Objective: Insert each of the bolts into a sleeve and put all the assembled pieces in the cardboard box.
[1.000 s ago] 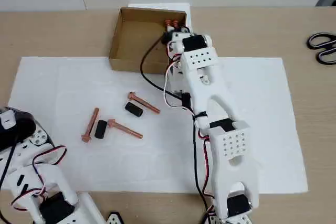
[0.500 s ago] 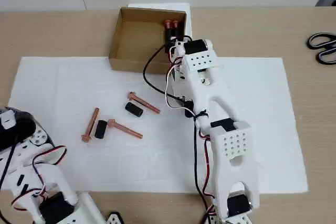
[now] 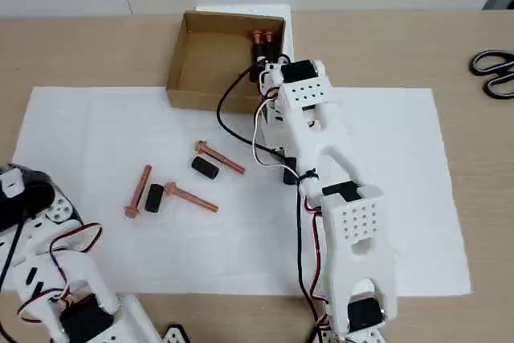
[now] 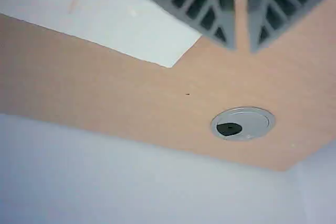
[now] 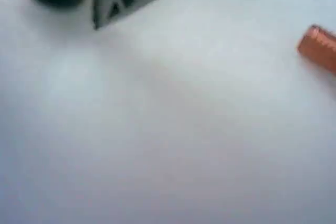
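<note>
Bright even light, perhaps overhead, faint shadows on paper (image 3: 96, 126)

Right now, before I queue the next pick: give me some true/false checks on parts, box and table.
1. Three bolts lie loose on the white paper. True.
2. The cardboard box is empty. False: two bolt heads show in its corner next to the arm.
3. Two black sleeves lie on the paper beside the loose bolts. True.
4. The scissors lie on the paper. False: they lie on the bare table, off the paper, at the right edge of the high view.
5. Every loose bolt already sits in a sleeve. False: none does; the sleeves lie alongside them.
</note>
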